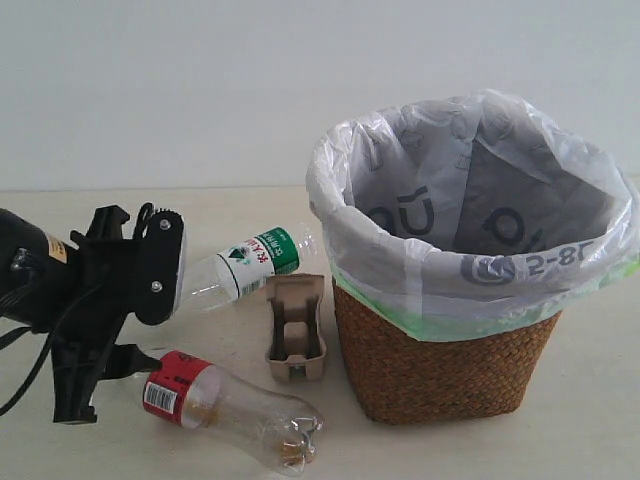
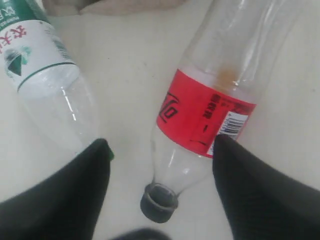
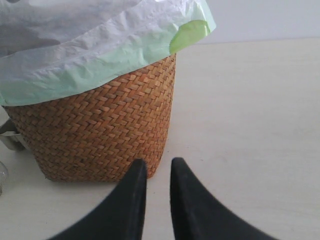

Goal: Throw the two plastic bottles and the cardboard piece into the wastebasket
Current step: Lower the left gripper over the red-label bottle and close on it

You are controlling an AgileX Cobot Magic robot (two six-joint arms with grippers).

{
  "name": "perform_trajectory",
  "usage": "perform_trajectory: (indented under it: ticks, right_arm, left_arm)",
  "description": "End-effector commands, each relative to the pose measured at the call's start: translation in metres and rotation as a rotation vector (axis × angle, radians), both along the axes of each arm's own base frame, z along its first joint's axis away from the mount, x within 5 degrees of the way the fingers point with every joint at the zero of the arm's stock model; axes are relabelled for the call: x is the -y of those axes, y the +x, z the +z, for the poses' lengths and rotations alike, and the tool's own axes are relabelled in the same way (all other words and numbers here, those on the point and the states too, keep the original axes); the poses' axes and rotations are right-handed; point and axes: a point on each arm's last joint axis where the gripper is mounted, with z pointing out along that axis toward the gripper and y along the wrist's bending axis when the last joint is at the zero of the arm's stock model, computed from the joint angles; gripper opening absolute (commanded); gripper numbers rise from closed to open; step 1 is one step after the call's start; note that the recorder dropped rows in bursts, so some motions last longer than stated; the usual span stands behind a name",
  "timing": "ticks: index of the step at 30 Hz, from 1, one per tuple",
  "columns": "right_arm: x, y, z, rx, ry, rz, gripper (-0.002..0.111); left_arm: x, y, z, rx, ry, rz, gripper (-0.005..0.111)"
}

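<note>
In the exterior view, the green bottle (image 1: pixel 255 262) and the red bottle (image 1: pixel 230 405) are lying on their sides on the surface (image 1: pixel 590 420), well outside the basket (image 1: pixel 445 355). The cardboard (image 1: pixel 296 330) is resting between them, just beside the basket's left wall. A white bag (image 1: pixel 400 250) is lining the basket and folding over its rim. The black left arm (image 1: pixel 100 290) is hanging low at the left, covering the neck ends of both bottles.

In the left wrist view, the left claw (image 2: pixel 161 142) is standing wide and released, its two dark fingers straddling the red bottle near its neck. One fingertip is sitting right at the edge of the red label. The black cap (image 2: pixel 159 202) is pointing toward the camera. The green bottle is lying just outside the other finger.

In the right wrist view, the right claw (image 3: pixel 157 162) is clenched almost fully, with only a thin gap between its fingers, and is grasping nothing. It is hovering well above the surface, pointing toward a bottom corner of the basket, beneath the bag's green edge.
</note>
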Motion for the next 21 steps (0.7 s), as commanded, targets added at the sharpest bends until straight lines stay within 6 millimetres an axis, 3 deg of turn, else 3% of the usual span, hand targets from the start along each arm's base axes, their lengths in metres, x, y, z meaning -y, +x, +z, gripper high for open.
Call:
perform_trajectory:
  ticks: [1,21]
  right_arm:
    - [0.0,0.0,0.001,0.015,0.003,0.001,0.013]
    - [0.0,0.0,0.001,0.015,0.003,0.001,0.013]
  left_arm:
    - [0.003,0.004,-0.003,0.01,-0.013,0.013,0.058]
    - [0.015,-0.003,-0.037,-0.12,0.142,-0.122,0.058]
